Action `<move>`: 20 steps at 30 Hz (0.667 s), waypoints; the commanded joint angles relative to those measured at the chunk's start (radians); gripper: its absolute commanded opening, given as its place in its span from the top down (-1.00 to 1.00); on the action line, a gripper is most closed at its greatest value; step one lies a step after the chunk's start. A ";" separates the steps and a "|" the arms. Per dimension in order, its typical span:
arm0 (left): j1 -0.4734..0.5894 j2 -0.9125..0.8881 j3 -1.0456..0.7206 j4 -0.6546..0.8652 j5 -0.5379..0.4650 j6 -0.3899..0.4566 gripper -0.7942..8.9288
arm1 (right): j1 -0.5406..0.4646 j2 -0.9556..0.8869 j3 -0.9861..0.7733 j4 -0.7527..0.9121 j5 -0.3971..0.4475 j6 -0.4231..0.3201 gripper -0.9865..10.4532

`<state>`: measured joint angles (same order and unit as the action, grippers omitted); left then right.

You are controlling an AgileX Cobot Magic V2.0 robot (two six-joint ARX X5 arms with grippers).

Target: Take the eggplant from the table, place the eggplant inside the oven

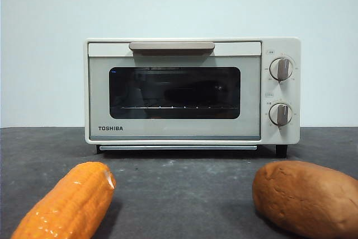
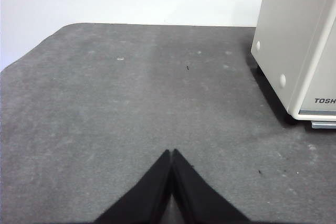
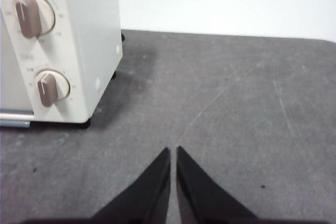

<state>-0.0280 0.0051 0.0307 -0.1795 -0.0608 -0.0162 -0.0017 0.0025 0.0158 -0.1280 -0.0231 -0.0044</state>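
Front view: I see the cream-white Toshiba toaster oven (image 1: pixel 193 90) with its dark glass door closed under the beige bar handle (image 1: pixel 172 46). Behind the glass, above the wire rack, sits a dim dark rounded shape; I judge this is probably the glossy purple eggplant, but reflections prevent confirmation. No eggplant lies on the dark grey speckled matte table (image 1: pixel 179 188). A ribbed orange corn cob (image 1: pixel 67 202) and a dull brown potato-like lump (image 1: pixel 307 197) lie near the camera. Risk: mistaking either for the target.

Left wrist view: the left gripper (image 2: pixel 172 153) hovers over bare table, its black tapered jaws pressed together, holding nothing. The oven's smooth side panel stands near.

Right wrist view: the right gripper (image 3: pixel 173 150) shows jaws nearly together with a thin slit between, empty. Risk: sweeping into the two round knobs (image 3: pixel 34 14) nearby.
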 commanded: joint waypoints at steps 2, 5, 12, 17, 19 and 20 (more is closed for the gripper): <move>0.002 -0.002 -0.027 -0.003 -0.002 0.007 0.82 | -0.002 0.001 -0.005 0.031 0.000 -0.003 0.82; 0.002 -0.002 -0.027 -0.003 -0.002 0.007 0.82 | -0.002 0.001 -0.005 0.031 0.000 -0.003 0.82; 0.002 -0.002 -0.027 -0.003 -0.002 0.007 0.82 | -0.002 0.001 -0.005 0.031 0.000 -0.003 0.82; 0.002 -0.002 -0.027 -0.003 -0.002 0.007 0.82 | -0.002 0.001 -0.005 0.031 0.000 -0.003 0.82; 0.002 -0.002 -0.027 -0.003 -0.002 0.007 0.82 | -0.002 0.001 -0.005 0.031 0.000 -0.003 0.82; 0.002 -0.002 -0.027 -0.003 -0.002 0.007 0.82 | -0.002 0.001 -0.005 0.031 0.000 -0.003 0.82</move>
<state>-0.0280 0.0051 0.0307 -0.1795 -0.0608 -0.0162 -0.0017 0.0025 0.0158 -0.1078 -0.0231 -0.0044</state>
